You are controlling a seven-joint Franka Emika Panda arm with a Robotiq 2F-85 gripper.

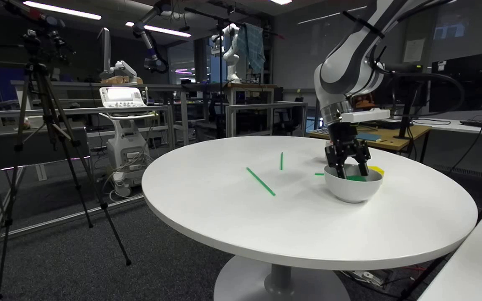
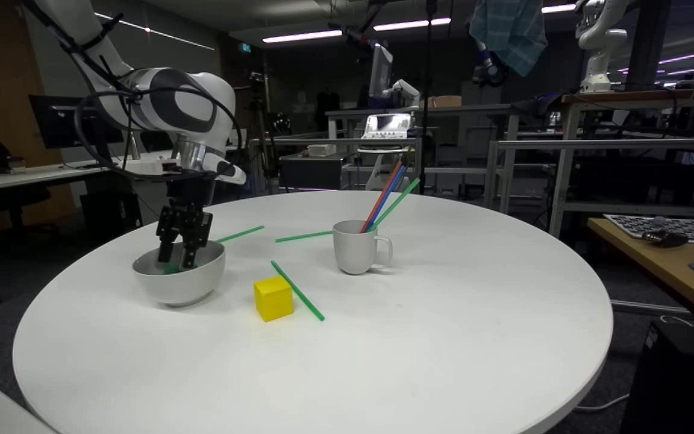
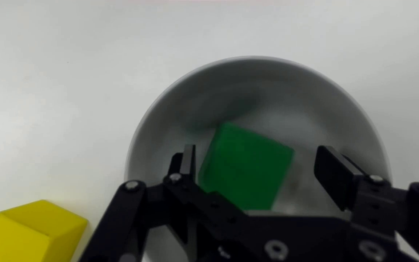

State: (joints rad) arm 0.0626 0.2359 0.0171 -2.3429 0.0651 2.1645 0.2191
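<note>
My gripper (image 3: 256,162) reaches into a bowl (image 2: 181,288), its fingers spread on either side of a green block (image 3: 247,167) lying in there; in the wrist view a clear gap shows to the block's right. The bowl's wall rings my fingertips. In an exterior view the bowl stands at the left of the table (image 2: 443,343); to its right sits a yellow block (image 2: 273,299), a green stick (image 2: 306,300) alongside, though I can't quite tell whether they touch. Farther right, a mug (image 2: 353,250), handle turned right, holds a leaning red stick (image 2: 380,198), a blue stick (image 2: 390,191) and another green one. Two more green sticks (image 2: 303,236) lie beyond. Bowl and mug are smooth, rounded, whitish; both blocks are flat-faced, the sticks thin and straight. On a desk (image 2: 672,265) at the right lies a keyboard (image 2: 684,229), its keys too small to read.
</note>
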